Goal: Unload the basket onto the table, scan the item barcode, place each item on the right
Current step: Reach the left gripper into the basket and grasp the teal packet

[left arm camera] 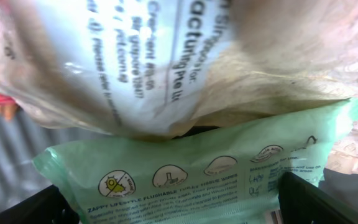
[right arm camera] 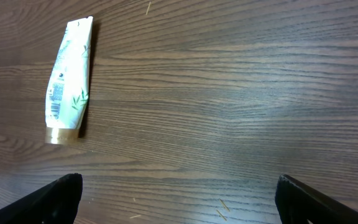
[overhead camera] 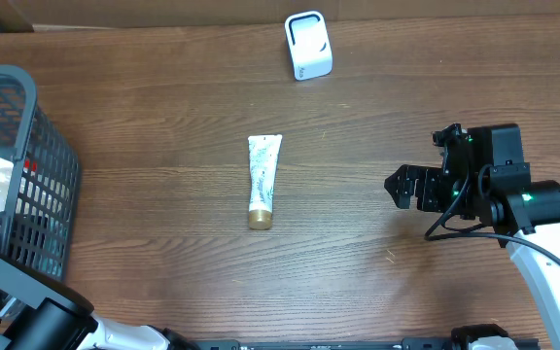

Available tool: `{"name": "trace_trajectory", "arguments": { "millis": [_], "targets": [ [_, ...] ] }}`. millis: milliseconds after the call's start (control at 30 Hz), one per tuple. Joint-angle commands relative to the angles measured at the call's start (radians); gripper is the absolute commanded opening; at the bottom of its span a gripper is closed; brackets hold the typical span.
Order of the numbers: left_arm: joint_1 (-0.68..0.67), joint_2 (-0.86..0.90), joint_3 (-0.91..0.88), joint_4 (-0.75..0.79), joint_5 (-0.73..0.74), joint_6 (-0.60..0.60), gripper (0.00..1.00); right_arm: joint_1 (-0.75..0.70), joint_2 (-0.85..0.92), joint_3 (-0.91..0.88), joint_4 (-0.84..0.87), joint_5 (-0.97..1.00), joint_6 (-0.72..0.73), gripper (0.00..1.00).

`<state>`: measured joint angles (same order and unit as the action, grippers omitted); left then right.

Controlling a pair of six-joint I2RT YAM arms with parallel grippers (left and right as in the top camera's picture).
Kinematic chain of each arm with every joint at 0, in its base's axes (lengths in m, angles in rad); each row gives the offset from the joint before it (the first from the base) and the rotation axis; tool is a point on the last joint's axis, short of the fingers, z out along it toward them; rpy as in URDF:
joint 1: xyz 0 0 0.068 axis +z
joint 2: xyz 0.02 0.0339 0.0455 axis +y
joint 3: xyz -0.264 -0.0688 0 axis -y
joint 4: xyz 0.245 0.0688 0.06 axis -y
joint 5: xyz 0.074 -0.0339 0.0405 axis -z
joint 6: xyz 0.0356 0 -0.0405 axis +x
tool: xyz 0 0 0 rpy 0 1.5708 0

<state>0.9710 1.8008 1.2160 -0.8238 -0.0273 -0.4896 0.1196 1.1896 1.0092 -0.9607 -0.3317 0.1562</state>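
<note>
A white and green tube (overhead camera: 263, 181) with a gold cap lies on the wooden table, a barcode showing on its side (right arm camera: 55, 102). The white scanner (overhead camera: 308, 46) stands at the far edge. My right gripper (overhead camera: 402, 187) hovers open to the right of the tube, and nothing but bare wood lies between its fingers (right arm camera: 179, 205). My left gripper (left arm camera: 176, 214) is down in the grey basket (overhead camera: 27, 146). Its jaws stand wide on either side of a green wipes pack (left arm camera: 191, 168). A crinkled clear packet (left arm camera: 135, 62) overlaps the top of that pack.
The basket's grey ribbed wall (left arm camera: 5, 149) is close on the right of the left gripper. A red item (overhead camera: 31, 165) shows through the basket's mesh. Bare wood lies between the tube and the right gripper.
</note>
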Motion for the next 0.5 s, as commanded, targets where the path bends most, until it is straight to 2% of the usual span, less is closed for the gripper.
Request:
{"name": "trace_trajectory", "arguments": {
  "millis": [0,67,133,233,267,333,367,467],
  "targets": [
    [-0.03,-0.003,-0.045,0.014,-0.033,0.018,0.88,0.006,-0.003,0.025,0.005,0.01,-0.009,1.0],
    [-0.031,-0.003,-0.045,0.014,-0.033,0.018,0.82,0.006,-0.003,0.025,0.005,0.01,-0.009,1.0],
    [-0.031,-0.003,-0.045,0.016,-0.033,0.019,0.7,0.006,-0.003,0.025,0.006,0.01,-0.009,1.0],
    [-0.029,-0.003,-0.045,0.014,-0.035,0.019,0.43,0.006,-0.003,0.025,0.009,0.01,-0.009,1.0],
    [-0.029,-0.003,-0.045,0.014,-0.035,0.019,0.3,0.006,-0.002,0.025,0.009,0.01,-0.009,1.0],
    [-0.029,-0.003,-0.045,0.013,-0.035,0.018,0.16,0.006,-0.002,0.025,0.009,0.01,-0.009,1.0],
    [-0.029,-0.003,-0.045,0.013,-0.034,0.018,0.04,0.006,-0.002,0.025,0.009,0.01,-0.009,1.0],
    [-0.029,-0.004,-0.027,0.001,-0.026,0.019,0.04,0.006,-0.002,0.025,0.009,0.01,-0.009,1.0]
  ]
}}
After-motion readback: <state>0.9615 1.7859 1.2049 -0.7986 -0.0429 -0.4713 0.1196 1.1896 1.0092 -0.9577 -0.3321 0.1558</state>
